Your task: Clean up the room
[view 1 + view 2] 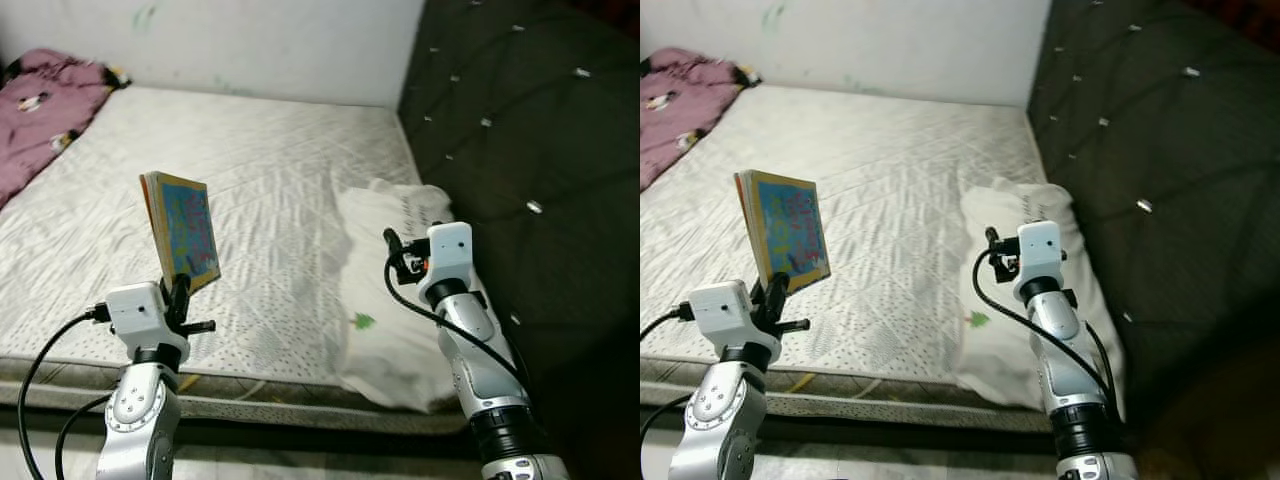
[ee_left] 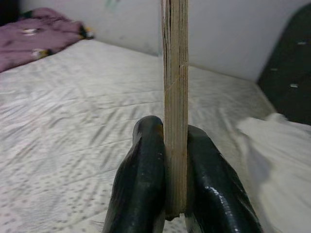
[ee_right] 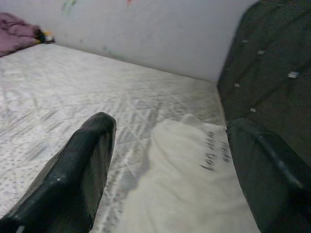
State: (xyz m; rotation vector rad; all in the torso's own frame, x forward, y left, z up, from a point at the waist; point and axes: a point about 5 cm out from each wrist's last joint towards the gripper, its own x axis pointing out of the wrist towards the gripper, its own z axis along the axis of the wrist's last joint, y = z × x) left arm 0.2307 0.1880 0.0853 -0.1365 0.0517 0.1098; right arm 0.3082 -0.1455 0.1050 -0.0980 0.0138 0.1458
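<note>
Above the near edge of the bare white quilted mattress point(image 1: 260, 190), the left gripper point(image 1: 180, 290) holds up a thin picture book with a bright blue, multicoloured cover point(image 1: 188, 228), jaws clamped tight on its lower edge. The book stands nearly upright, clear of the mattress, its cover turned toward the robot's right; the left wrist view looks straight along the pale page edges point(image 2: 175, 97), pinched between the two black fingers point(image 2: 141, 189). Over on the right, the right gripper point(image 3: 170, 165) hovers above a crumpled white pillow with dark printed lettering and a small green mark point(image 1: 395, 290), jaws spread wide and holding nothing. That pillow lies at the mattress's right side, hard against the dark button-tufted padded headboard point(image 1: 530, 150). Far back at the left corner, a bunched mauve-purple blanket with small patterned patches point(image 1: 45, 105) is heaped on the mattress against the pale wall point(image 1: 270, 45), which carries a few faint green smudges. Black cables point(image 1: 40, 380) loop off the silver left arm, and another curls beside the right wrist.
</note>
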